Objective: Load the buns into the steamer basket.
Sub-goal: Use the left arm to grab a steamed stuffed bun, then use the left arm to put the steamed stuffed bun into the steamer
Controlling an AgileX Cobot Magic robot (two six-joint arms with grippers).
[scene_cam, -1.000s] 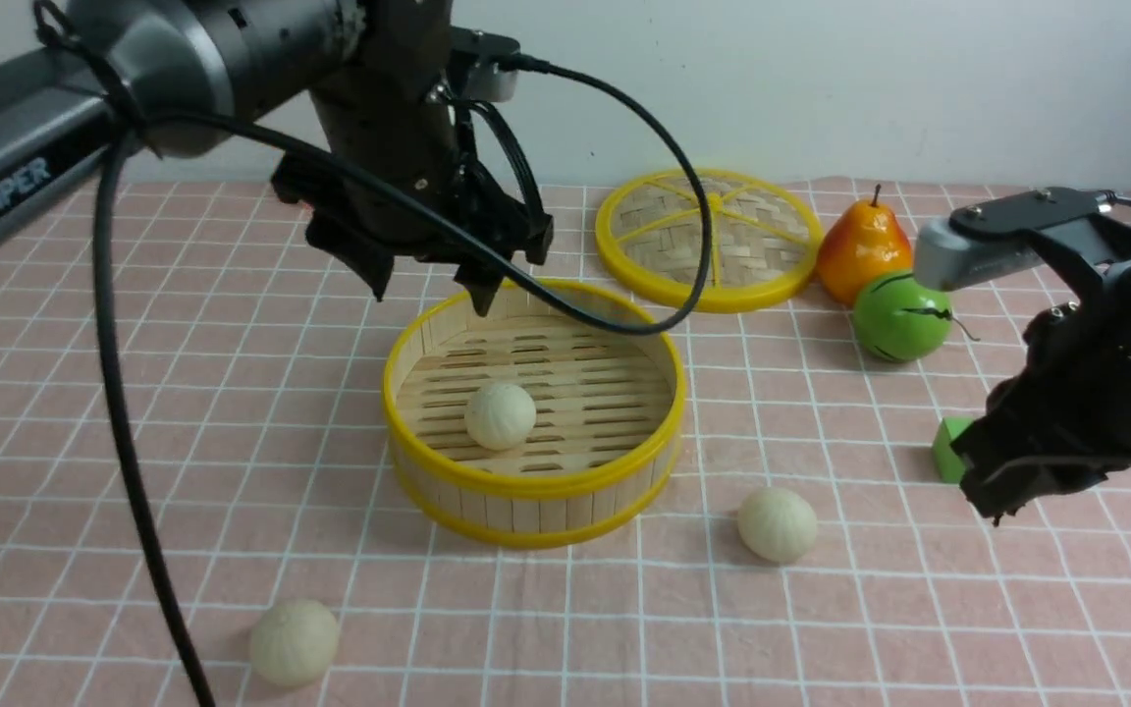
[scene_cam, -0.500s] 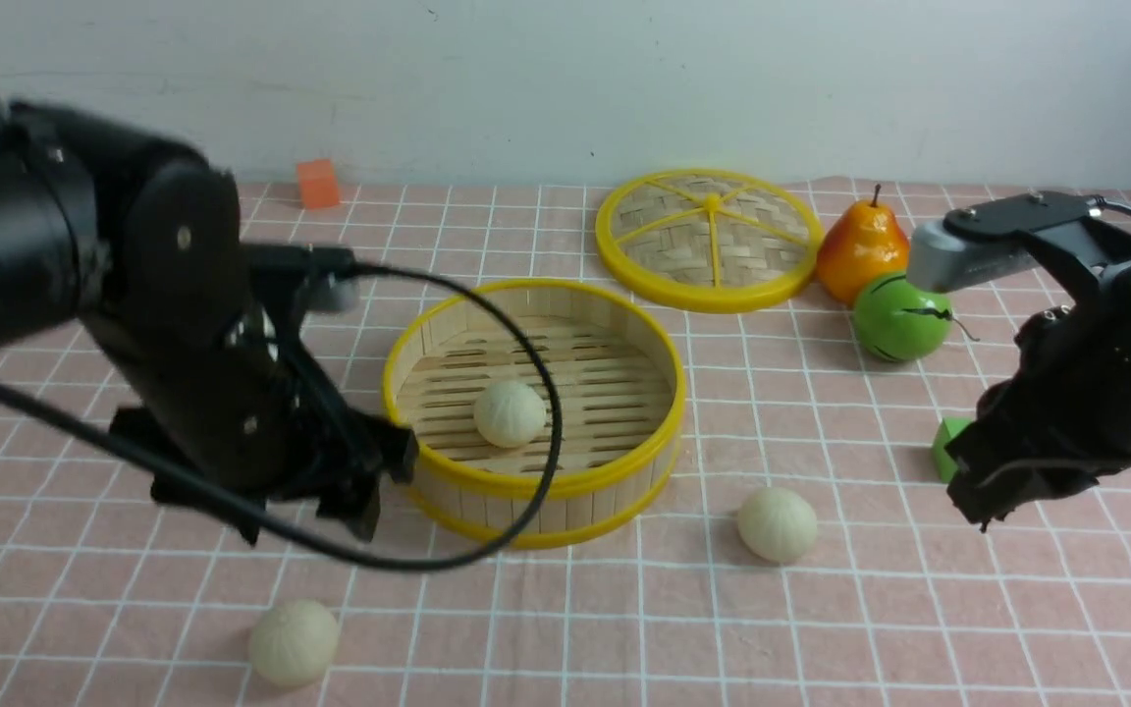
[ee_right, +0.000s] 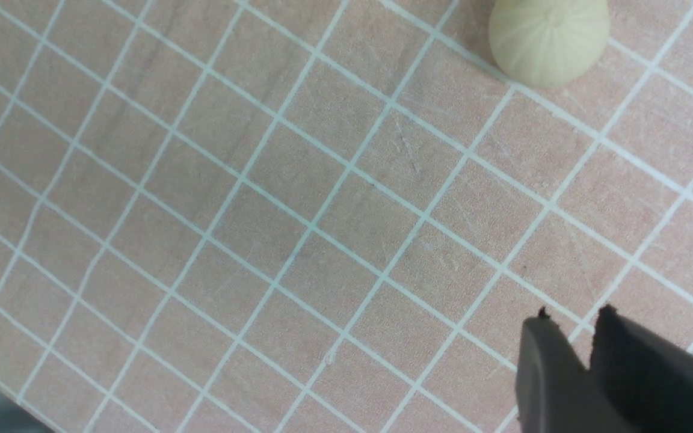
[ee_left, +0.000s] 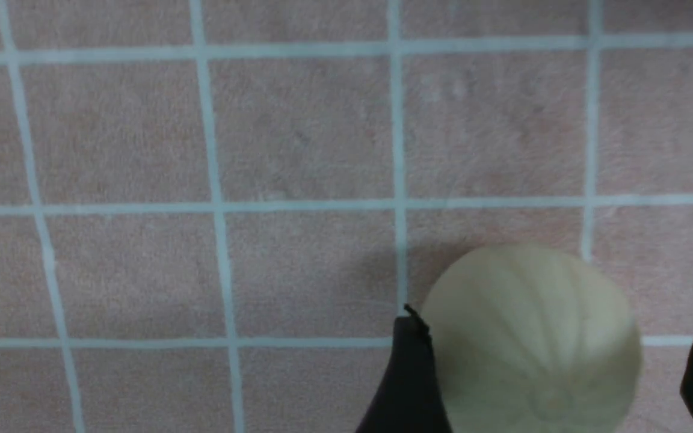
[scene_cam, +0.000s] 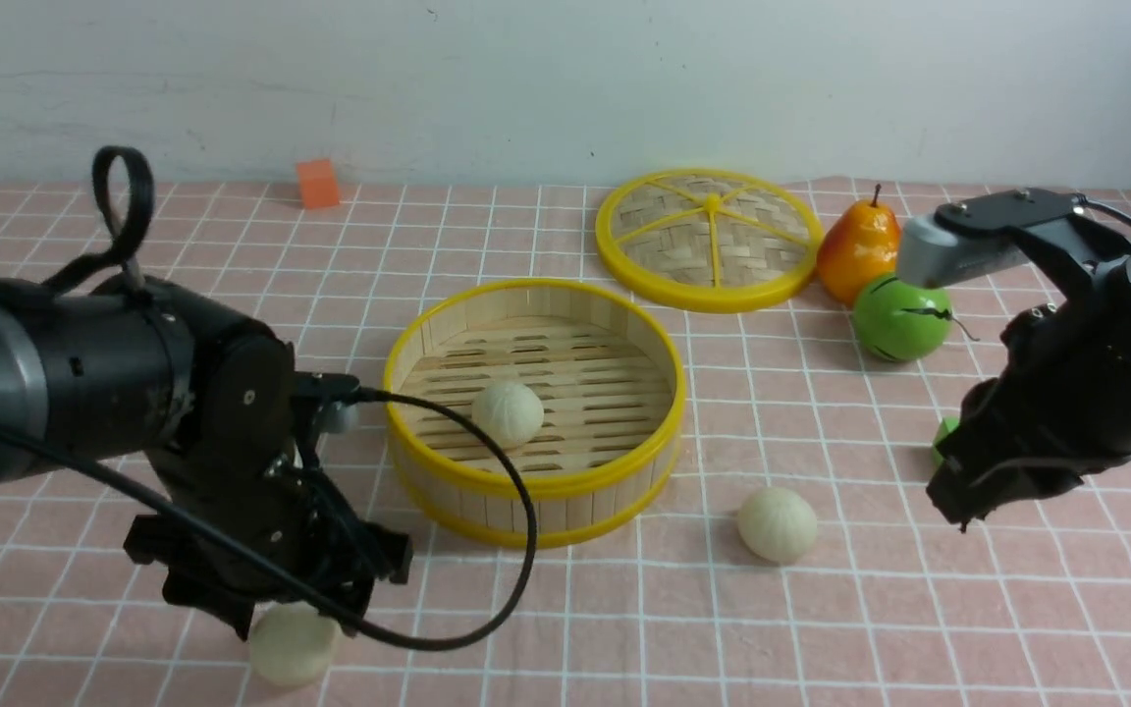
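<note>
**Tabletop [scene_cam: 821, 628] layout.** The steamer basket [scene_cam: 536, 486] stands at centre, with the first bun [scene_cam: 508, 413] on its slatted floor. The second bun [scene_cam: 777, 524] lies on the cloth just off the basket's front right, and the third bun [scene_cam: 291, 656] near the front left. The left gripper [scene_cam: 296, 621] sits low over the third bun, jaws spread wide on either side of it. The right gripper [scene_cam: 950, 503] hangs right of the second bun, jaws parted by a thin slit, empty. A lid [scene_cam: 711, 239], pear [scene_cam: 858, 250] and green fruit [scene_cam: 899, 319] stand behind.
</note>
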